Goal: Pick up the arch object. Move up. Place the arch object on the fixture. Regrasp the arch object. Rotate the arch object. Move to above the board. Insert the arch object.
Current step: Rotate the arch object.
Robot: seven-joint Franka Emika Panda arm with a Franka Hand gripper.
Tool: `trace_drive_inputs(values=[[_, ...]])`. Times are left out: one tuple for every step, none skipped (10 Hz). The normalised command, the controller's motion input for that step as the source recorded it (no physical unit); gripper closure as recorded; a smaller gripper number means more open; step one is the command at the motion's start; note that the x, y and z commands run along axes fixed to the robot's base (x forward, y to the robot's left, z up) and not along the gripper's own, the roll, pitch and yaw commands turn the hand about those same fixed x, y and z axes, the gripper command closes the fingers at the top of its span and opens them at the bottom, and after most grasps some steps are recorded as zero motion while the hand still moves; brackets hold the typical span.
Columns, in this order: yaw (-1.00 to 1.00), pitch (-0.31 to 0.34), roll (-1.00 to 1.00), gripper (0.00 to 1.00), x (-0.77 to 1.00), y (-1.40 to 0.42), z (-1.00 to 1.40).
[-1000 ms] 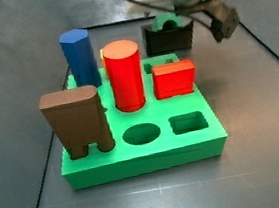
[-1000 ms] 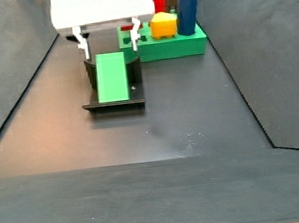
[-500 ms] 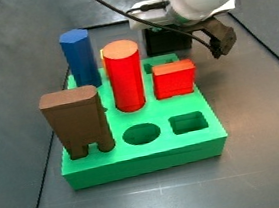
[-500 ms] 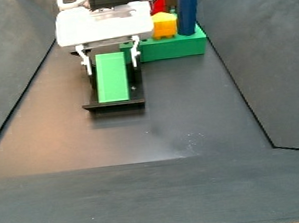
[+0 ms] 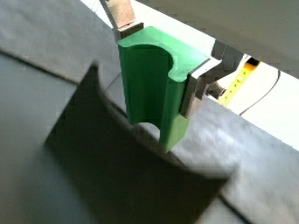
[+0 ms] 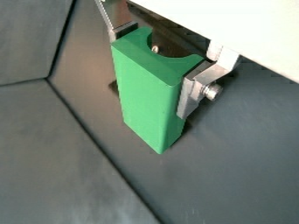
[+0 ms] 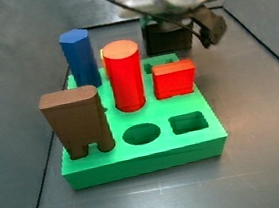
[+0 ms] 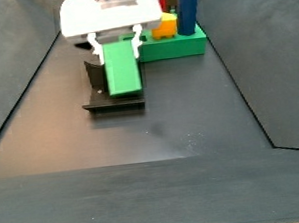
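Observation:
The arch object [image 8: 120, 68] is a green block with a curved groove along its length [image 5: 149, 83] [image 6: 146, 92]. My gripper [image 8: 115, 44] is shut on it near one end, one silver finger [image 5: 201, 83] on each side. In a side view the block hangs tilted just above the dark fixture [image 8: 110, 104]. The fixture's plate [image 5: 111, 162] stands right beside the block in a wrist view. The board [image 7: 152, 157] is the bright-green base, with my gripper [image 7: 186, 25] behind its far right corner. In the side view across the board I cannot make out the block.
On the board stand a brown arch-shaped block [image 7: 78, 122], a red cylinder [image 7: 123, 73], a blue prism [image 7: 78, 56] and a red cube [image 7: 174, 78]. A round hole [image 7: 142, 133] and a square hole [image 7: 189, 122] show near its front. Sloping dark walls [image 8: 15, 87] flank the floor.
The arch object lay flat along the fixture with the gripper over its far end. Now it is raised and tilted off the fixture in the shut gripper.

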Motion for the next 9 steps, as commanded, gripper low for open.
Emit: trace_drive_inputs(values=[[0.01,-0.066,-0.10,1.00,-0.86,0.10,1.00],[0.00,-0.075,-0.10,1.00,-0.87,0.10,1.00],[-0.01,-0.086,-0.10,1.00,-0.88,0.09,1.00],[-0.03,-0.092,-0.11,1.00,-0.89,0.09,1.00],[-0.05,-0.091,-0.12,1.00,-0.90,0.08,1.00],[-0.07,-0.084,-0.13,1.00,-0.91,0.08,1.00],[-0.08,-0.080,-0.14,1.00,-0.92,0.08,1.00],[-0.09,-0.070,-0.14,1.00,-0.95,0.07,1.00],[-0.09,-0.060,-0.14,1.00,-0.89,0.06,0.91]])
